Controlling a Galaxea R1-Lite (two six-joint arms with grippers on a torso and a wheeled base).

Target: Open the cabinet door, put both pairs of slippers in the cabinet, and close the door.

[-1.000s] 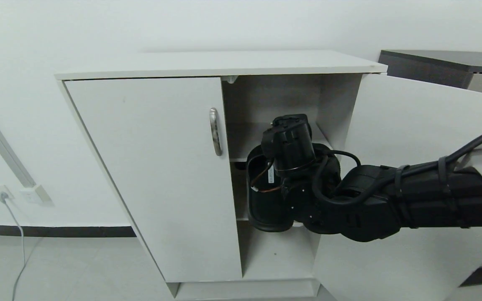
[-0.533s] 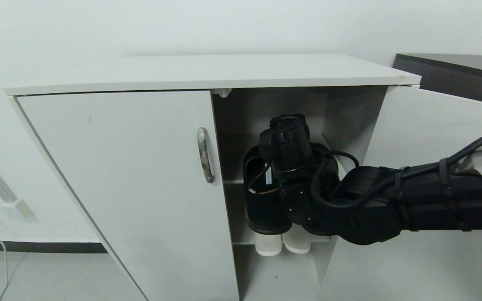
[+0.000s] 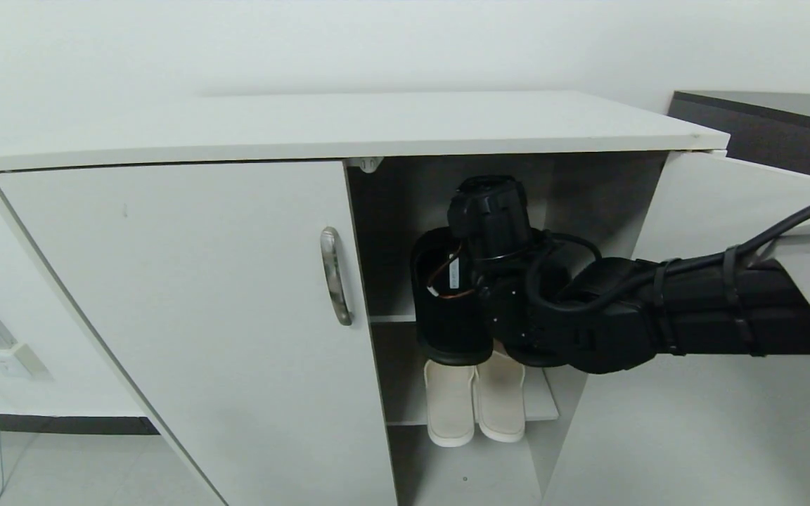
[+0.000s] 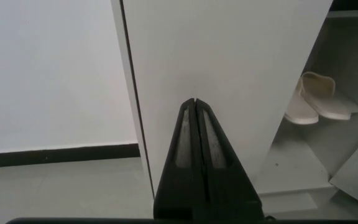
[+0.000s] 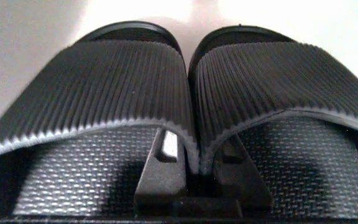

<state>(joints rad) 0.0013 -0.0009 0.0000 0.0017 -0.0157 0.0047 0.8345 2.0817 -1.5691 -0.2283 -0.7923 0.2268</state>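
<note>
There, in the cabinet's (image 3: 349, 123) open right half, the right claw (image 5: 194, 160) held the black slippers (image 3: 451, 309) clamped by their inner edges above the white slippers (image 3: 475, 400) on the lower shelf (image 3: 544, 409); the left claw (image 4: 195, 130), pressed together, faced the cabinet's closed door (image 4: 229, 62).

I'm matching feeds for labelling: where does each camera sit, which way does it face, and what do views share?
Head view: on the robot's head, looking forward and down at the cabinet; the right arm holds the black slippers at its opening.
Left wrist view: low, facing the closed left door; the shut left gripper in front.
Right wrist view: just behind the right gripper, pinching both black slippers' straps.
Shared: head and left wrist views both show the white slippers on a shelf.
</note>
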